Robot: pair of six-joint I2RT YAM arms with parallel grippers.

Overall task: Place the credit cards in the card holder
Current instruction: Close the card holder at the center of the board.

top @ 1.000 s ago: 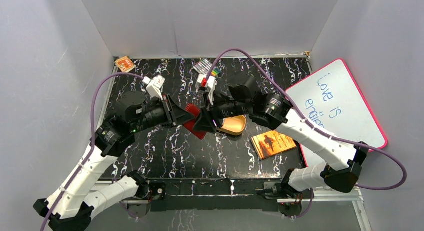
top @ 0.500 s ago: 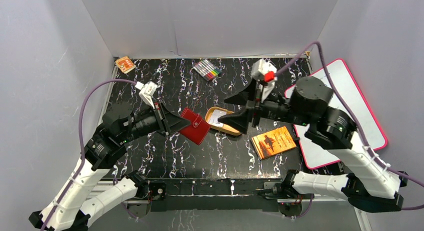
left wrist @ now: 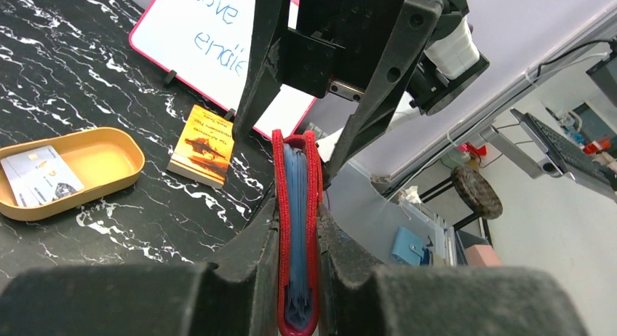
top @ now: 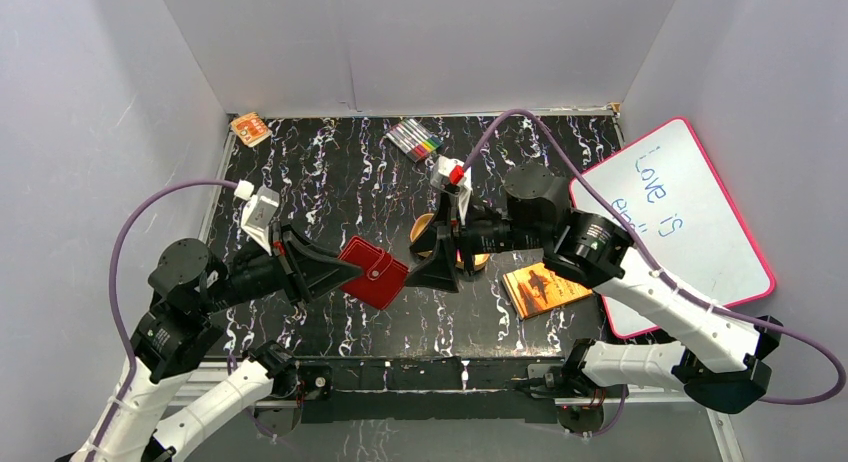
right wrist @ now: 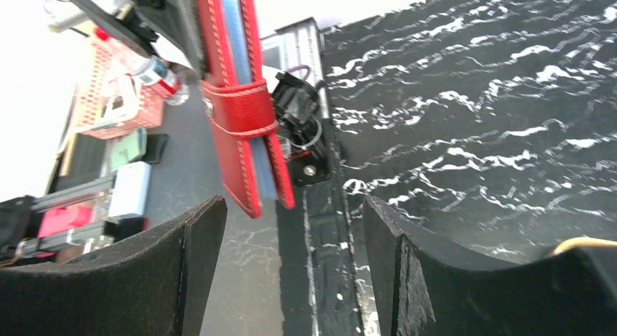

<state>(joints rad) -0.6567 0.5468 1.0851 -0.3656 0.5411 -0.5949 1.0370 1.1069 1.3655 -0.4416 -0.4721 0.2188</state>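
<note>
The card holder (top: 375, 273), a closed red wallet with its snap tab fastened, is held off the table edge-on. My left gripper (top: 347, 272) is shut on it. In the left wrist view the card holder (left wrist: 296, 169) stands between the left gripper (left wrist: 297, 209) fingers, its blue sleeves showing. My right gripper (top: 440, 267) is open just right of it, pointing at it with nothing between its fingers. In the right wrist view the card holder (right wrist: 236, 110) hangs ahead of the open right gripper (right wrist: 291, 234). The credit cards (left wrist: 40, 180) lie in the orange tray (left wrist: 109, 158).
The orange tray (top: 478, 254) sits mostly hidden behind the right gripper. An orange-brown book (top: 545, 287) lies to its right, beside a pink-framed whiteboard (top: 690, 212). Coloured markers (top: 418, 139) and a small orange box (top: 250, 129) lie at the back edge.
My right gripper has swung left from over the tray to face the wallet, and its jaws have opened wider. My left gripper has drawn the wallet slightly left and nearer.
</note>
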